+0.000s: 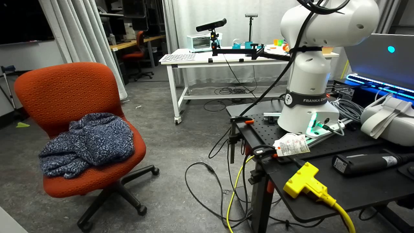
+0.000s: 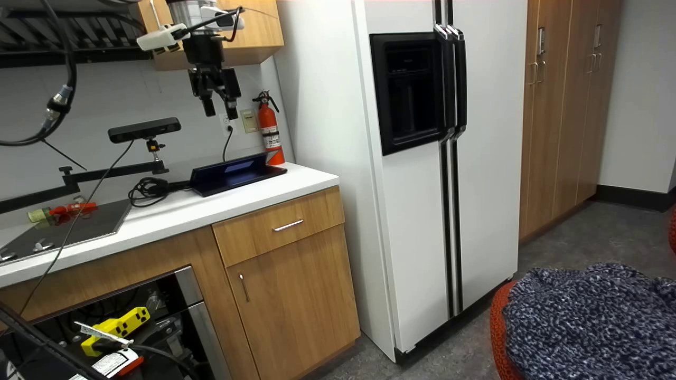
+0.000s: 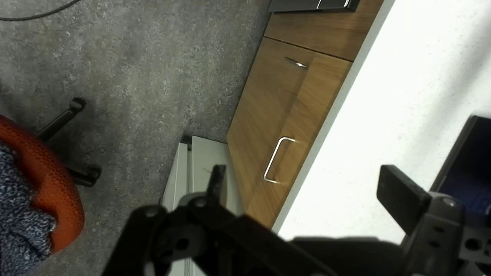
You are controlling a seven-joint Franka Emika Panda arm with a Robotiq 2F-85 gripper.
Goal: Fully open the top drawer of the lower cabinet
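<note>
Currently hanging well above the level of the flat white counter, with black fingers spread apart around nothing. Must next reach the slim, shiny metal bar handle on the light-brown wooden top drawer, closed just under the counter beside the tall white refrigerator. Could strike the counter if lowered too soon; could slip off the handle if gripping askew.

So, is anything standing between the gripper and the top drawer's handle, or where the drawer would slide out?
Nothing visible blocks either path: the wrist view shows the handle on the top drawer uncovered below the open gripper. The countertop sits above the drawer; the orange chair stands well away.
</note>
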